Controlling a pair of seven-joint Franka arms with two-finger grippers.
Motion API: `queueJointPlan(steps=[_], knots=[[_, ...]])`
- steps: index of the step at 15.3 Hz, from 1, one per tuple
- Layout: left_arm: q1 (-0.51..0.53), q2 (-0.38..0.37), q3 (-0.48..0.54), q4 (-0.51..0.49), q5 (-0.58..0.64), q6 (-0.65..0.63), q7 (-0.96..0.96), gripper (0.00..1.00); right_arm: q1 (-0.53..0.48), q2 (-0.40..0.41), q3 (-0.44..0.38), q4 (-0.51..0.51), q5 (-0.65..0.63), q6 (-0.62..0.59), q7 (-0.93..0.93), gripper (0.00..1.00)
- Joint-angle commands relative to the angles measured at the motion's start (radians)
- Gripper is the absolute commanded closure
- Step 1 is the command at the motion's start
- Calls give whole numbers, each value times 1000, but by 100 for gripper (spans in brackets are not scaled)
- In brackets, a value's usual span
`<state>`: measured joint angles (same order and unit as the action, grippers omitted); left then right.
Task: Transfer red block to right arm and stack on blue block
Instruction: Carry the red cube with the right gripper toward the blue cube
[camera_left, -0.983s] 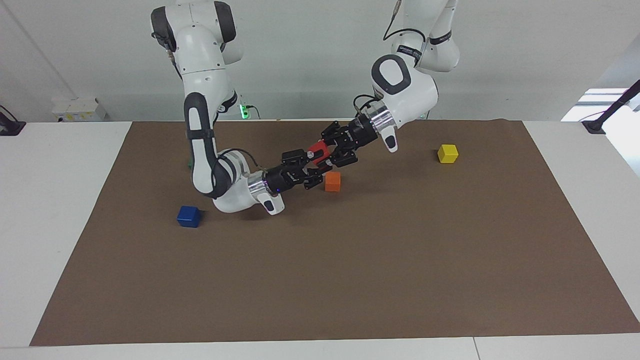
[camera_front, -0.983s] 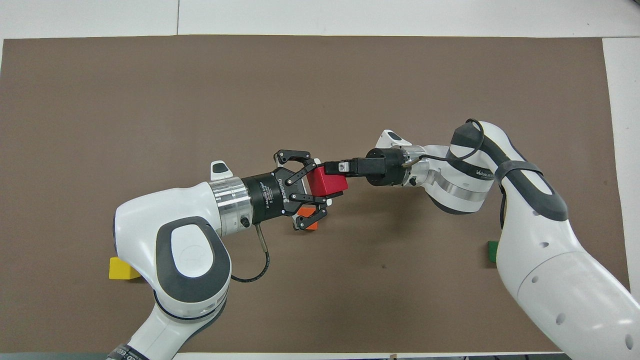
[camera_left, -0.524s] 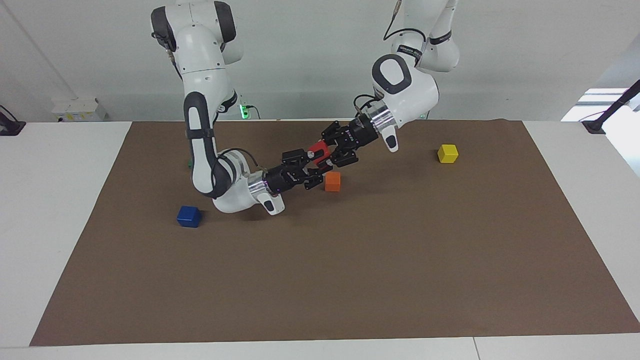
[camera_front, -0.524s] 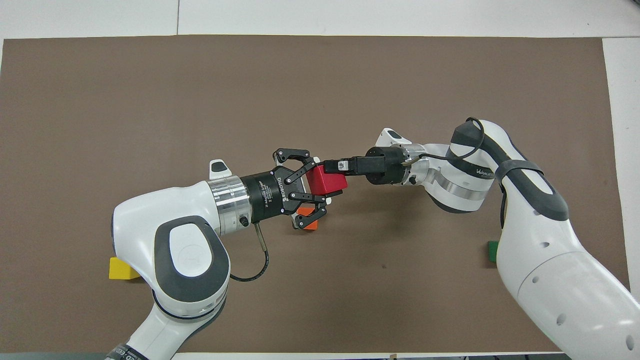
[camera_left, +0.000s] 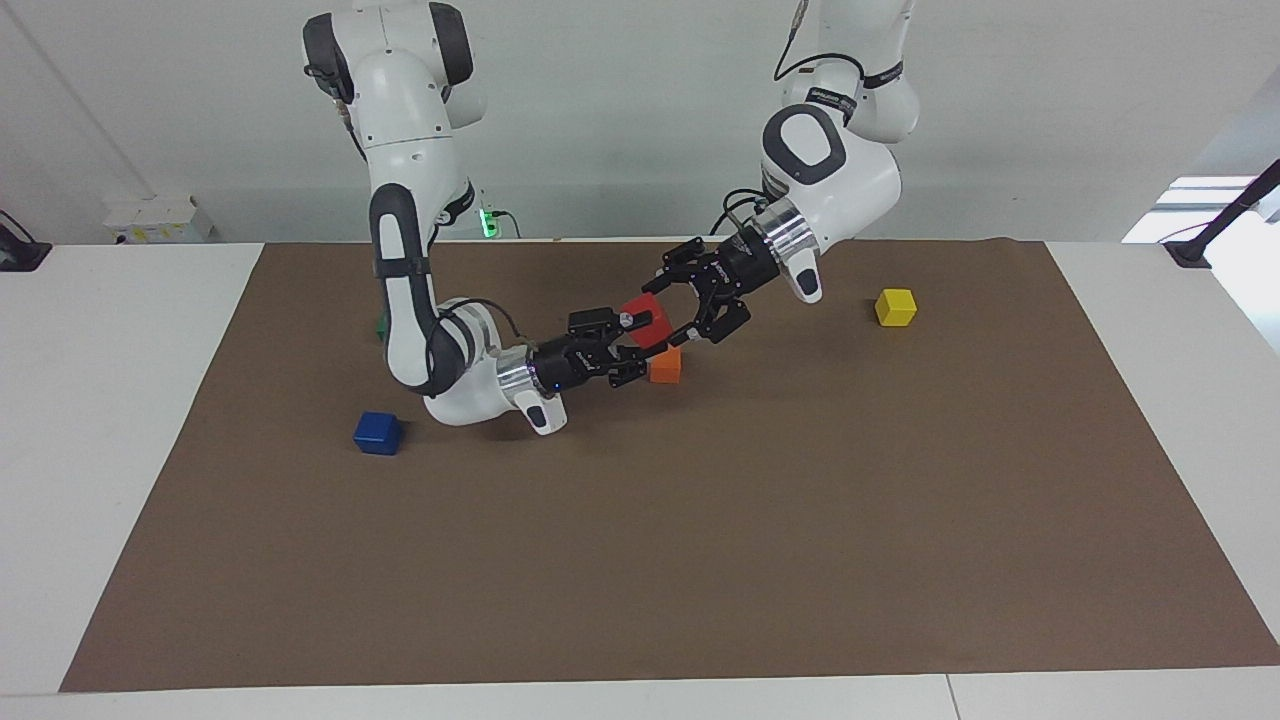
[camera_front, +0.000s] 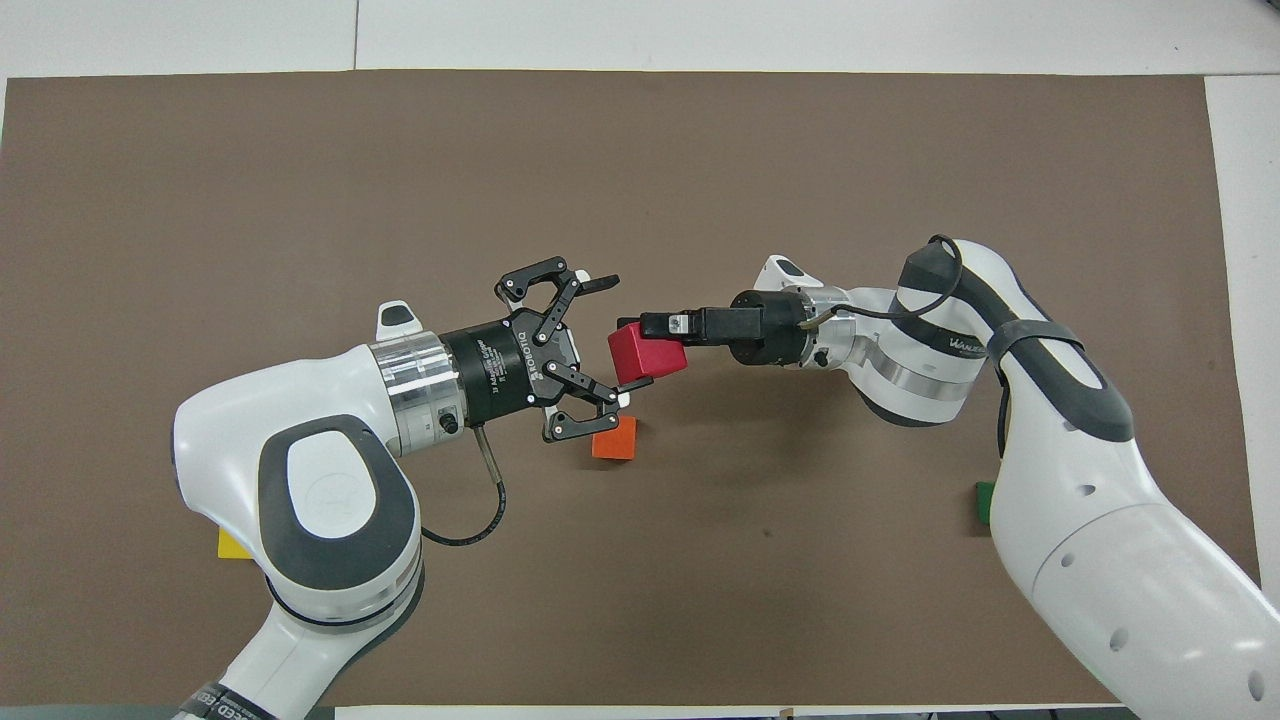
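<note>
The red block (camera_left: 642, 320), a small plain cube, hangs tilted above the mat in the right arm (camera_left: 420, 290)'s closed gripper (camera_left: 632, 335), over the orange cube; the blue block (camera_left: 378, 433), same size, sits flat on the mat toward the right arm's end, well apart.

Above the brown mat (camera_front: 300, 180) on the table, right claw (camera_front: 640, 350) clamped on the red block (camera_front: 645, 352), held in the air. Just beside it, left claw (camera_front: 615, 335) spread wide and apart from that block, over the orange cube (camera_front: 615, 440). Partly hidden under the arms: a yellow cube (camera_front: 232, 545) and probably a green cube (camera_front: 985, 500).
</note>
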<state>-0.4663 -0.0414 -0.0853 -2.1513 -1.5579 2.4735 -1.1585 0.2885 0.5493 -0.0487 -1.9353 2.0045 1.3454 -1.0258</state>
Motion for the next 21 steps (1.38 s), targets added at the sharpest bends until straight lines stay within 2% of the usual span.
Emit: queueJointPlan(steps=[1, 3, 7, 9, 11, 13, 17, 21], knots=[[84, -32, 1, -28, -13, -66, 0, 0, 1, -8, 3, -1, 10, 20, -10, 100], [150, -38, 1, -32, 4, -132, 5, 0, 0, -25, 1, -2, 5, 44, 13, 100], [300, -58, 1, -58, 192, -307, 23, 0, -6, -75, -3, -4, -12, 133, 77, 100], [411, -66, 1, -58, 354, -457, 31, 0, -8, -115, -3, -1, -42, 205, 146, 100], [480, -66, 1, -45, 505, -554, 42, 0, -18, -152, -10, 22, -90, 256, 247, 100], [540, -57, 1, -6, 643, -635, 43, 0, -52, -189, -10, 56, -188, 313, 361, 100], [571, -32, 2, 79, 947, -666, 57, 0, -115, -290, -11, 114, -461, 400, 626, 100], [584, -23, 4, 114, 1157, -677, 256, 0, -193, -357, -11, 217, -795, 403, 861, 100]])
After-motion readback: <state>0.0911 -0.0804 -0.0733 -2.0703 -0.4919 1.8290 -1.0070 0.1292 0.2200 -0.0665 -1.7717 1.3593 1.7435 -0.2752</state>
